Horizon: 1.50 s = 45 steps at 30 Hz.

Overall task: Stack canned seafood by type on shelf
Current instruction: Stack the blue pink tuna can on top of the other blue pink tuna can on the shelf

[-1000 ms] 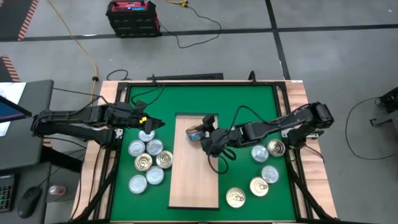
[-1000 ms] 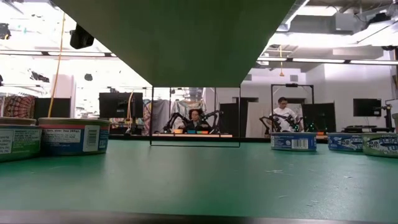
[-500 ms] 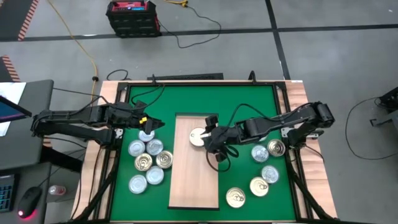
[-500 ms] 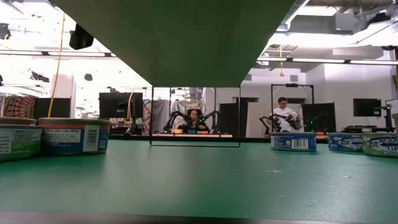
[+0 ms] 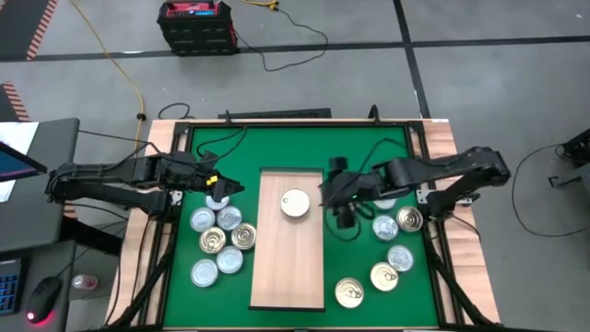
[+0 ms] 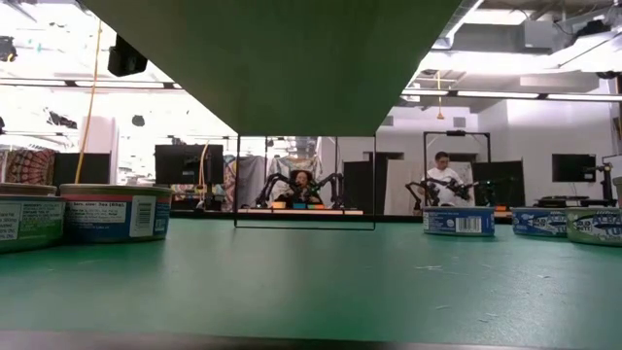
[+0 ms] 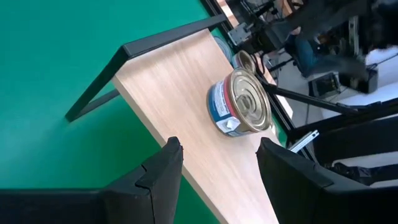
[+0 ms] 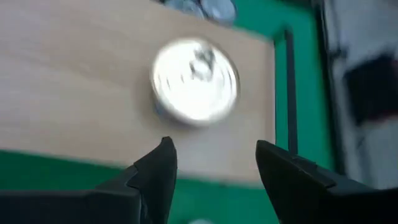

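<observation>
the right gripper's (image 5: 337, 192) fingers (image 8: 155, 171) stood apart with nothing between them, just off the shelf's right edge, over the green mat (image 5: 364, 152). the left gripper's (image 5: 221, 184) fingers (image 7: 163, 168) were also spread and empty, above the left-hand cluster of tins

one gold-topped tin (image 5: 296, 203) sat upright on the pale wooden shelf (image 5: 288, 267), in its far half and a little right of centre; its side label showed blue and white in the left wrist view (image 7: 244, 104). it touched neither gripper

seven tins (image 5: 218, 242) lay grouped on the mat left of the shelf, and six more (image 5: 391, 249) right of it, one of those partly under the right arm. in the low view their labelled sides (image 6: 107, 216) stood along the mat, with a person (image 6: 444, 175) seated in the room beyond

a black crate (image 5: 195, 25) stood on the floor past the table's far edge
</observation>
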Motion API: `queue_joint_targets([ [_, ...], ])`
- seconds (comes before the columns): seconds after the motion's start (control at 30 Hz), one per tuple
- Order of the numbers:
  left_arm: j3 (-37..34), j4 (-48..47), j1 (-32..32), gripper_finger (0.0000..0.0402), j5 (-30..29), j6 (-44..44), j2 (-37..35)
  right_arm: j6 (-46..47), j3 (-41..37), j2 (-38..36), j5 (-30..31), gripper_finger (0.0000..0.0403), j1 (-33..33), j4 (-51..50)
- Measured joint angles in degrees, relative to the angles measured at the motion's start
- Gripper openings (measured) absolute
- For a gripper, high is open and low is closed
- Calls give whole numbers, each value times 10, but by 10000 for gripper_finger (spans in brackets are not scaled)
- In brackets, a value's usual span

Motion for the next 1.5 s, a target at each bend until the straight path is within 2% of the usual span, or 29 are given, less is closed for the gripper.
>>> queue_joint_targets([
  [0.1, 0, 4, 0, 200, 4, -4, 0, 92, -9, -39, -72, 254, -34, -92],
  [0.2, 0, 4, 0, 200, 4, -3, 0, 143, -65, -80, -160, 247, -69, -155],
  [0.4, 0, 3, 0, 200, -4, -1, 0, 190, -231, -147, -266, 224, -116, -161],
  [0.67, 0, 3, 0, 200, -10, -1, 0, 167, -341, -129, -276, 193, -191, -274],
  [1.0, 0, 1, 0, 200, -12, 4, 0, 117, -420, -51, -264, 161, -214, -269],
  [1.33, 0, -1, 0, 200, -12, 10, 0, 144, -432, -40, -242, 142, -217, -168],
  [1.5, 0, -1, 0, 200, -12, 21, 0, 162, -423, -42, -260, 136, -245, -77],
])
